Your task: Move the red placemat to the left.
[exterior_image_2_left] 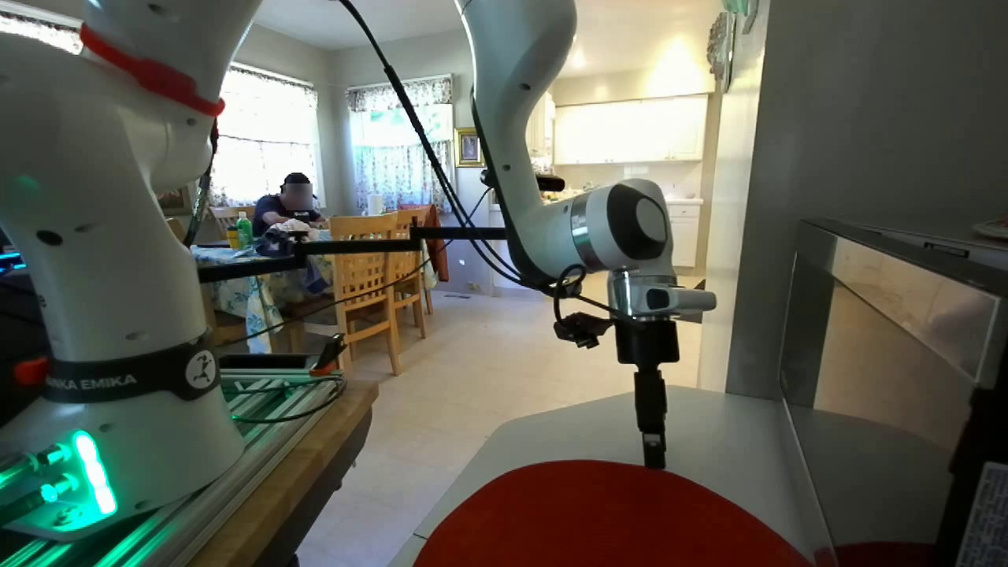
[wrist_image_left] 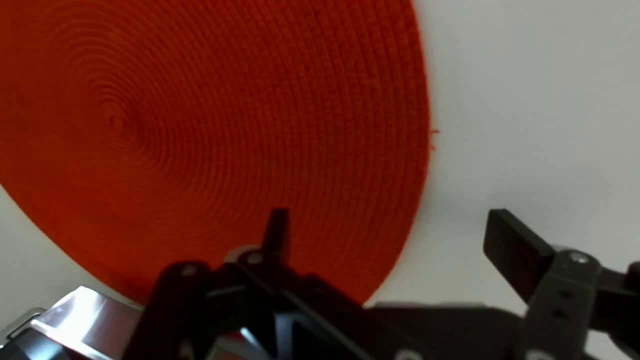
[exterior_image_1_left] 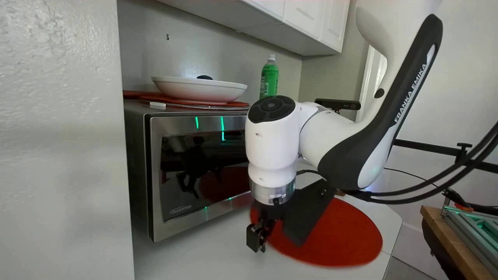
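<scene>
Across the rim of the red placemat, the gripper hung with its fingers spread wide and holding nothing: one above the weave, its partner above the white table. That straddle suggested a plan to pinch the thin border and drag, since so flat a thing offered little other grip; whether the tips touched anything, I could not tell. The placemat lay flat on the table near the microwave, whose glossy front mirrored it, a spot probably chosen to suit the reach of the arm. Atop the microwave, a white dish sat on a second, reddish mat, presumably parked up there to keep out of the way. Behind the arm stood a green bottle, upright, its foot hidden. Farthest off, in an exterior view, a person sat at a cloth-covered dining table, well apart from the arm, perhaps to leave it room to swing.
</scene>
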You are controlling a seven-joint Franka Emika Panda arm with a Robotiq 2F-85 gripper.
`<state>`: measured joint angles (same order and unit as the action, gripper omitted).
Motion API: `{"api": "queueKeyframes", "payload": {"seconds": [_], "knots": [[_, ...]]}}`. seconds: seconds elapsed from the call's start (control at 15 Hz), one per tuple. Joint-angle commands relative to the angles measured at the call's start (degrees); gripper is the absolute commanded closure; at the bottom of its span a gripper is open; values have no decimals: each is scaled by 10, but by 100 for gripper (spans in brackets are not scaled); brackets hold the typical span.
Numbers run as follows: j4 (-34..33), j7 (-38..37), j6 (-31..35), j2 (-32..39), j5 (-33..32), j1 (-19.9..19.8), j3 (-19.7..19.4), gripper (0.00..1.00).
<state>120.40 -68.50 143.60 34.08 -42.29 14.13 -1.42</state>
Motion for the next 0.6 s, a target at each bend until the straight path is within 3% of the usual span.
{"api": "queueKeyframes", "payload": {"seconds": [0.0, 0.53], "knots": [[-25, 2, -26, 21, 20, 18, -13, 0], [-44, 13, -94, 30, 36, 19, -11, 0]]}}
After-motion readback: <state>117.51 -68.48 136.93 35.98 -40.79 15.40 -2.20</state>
